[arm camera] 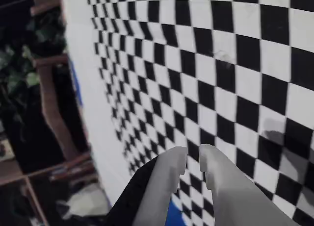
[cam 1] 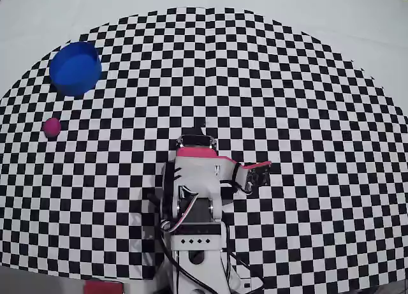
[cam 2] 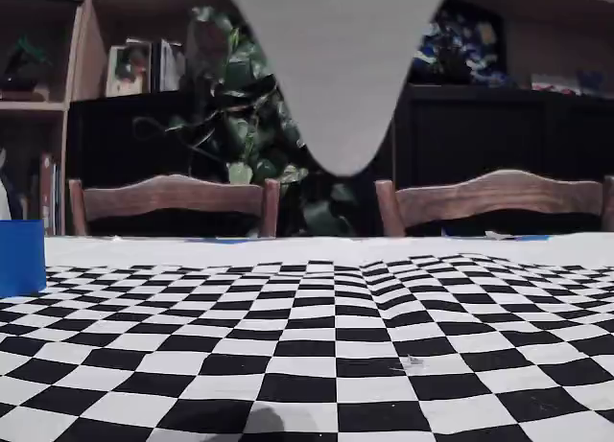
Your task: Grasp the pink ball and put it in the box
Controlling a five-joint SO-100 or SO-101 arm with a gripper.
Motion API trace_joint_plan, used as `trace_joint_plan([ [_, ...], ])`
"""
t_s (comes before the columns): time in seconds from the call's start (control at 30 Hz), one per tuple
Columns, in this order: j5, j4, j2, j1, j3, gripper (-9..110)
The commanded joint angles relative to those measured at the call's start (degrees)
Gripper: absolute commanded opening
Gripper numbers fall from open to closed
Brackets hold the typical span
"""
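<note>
In the overhead view the pink ball lies on the checkered mat at the far left. The box, a round blue container, stands a few squares behind it; the fixed view shows a slice of the box at its left edge. The arm sits folded at the mat's near middle, and my gripper points forward, far from both ball and box. In the wrist view my gripper hovers over bare checkers, its grey fingers nearly touching with nothing between them. The ball is out of the wrist and fixed views.
The arm's base and cables take up the mat's front centre. The white table edge runs along the mat in the wrist view, with wooden chairs and shelves beyond. A blurred grey wedge hangs from the top of the fixed view.
</note>
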Motion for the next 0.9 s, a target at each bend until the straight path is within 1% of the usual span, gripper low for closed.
trace_joint_plan([
  [0.0,-1.1,-6.9,-2.0,0.5,-0.1,1],
  [0.13,-2.5,-16.2,-4.0,0.5,-0.1,1],
  [0.23,-5.9,-21.8,-5.2,0.5,-0.1,1],
  [0.37,-12.7,-25.8,-5.3,0.6,0.2,1],
  [0.47,-20.0,-27.3,-5.3,0.7,0.3,1],
  [0.57,-31.7,-28.6,-5.3,0.6,0.4,1],
  [0.6,-34.1,-29.0,-5.3,0.5,0.4,1],
  [0.67,-43.7,-29.3,-5.7,0.4,0.4,1],
  [0.7,-46.7,-29.4,-5.8,0.4,0.4,1],
  [0.77,-57.2,-29.4,-5.8,0.6,0.4,1],
  [0.87,-68.3,-29.5,-5.6,1.0,0.4,1],
])
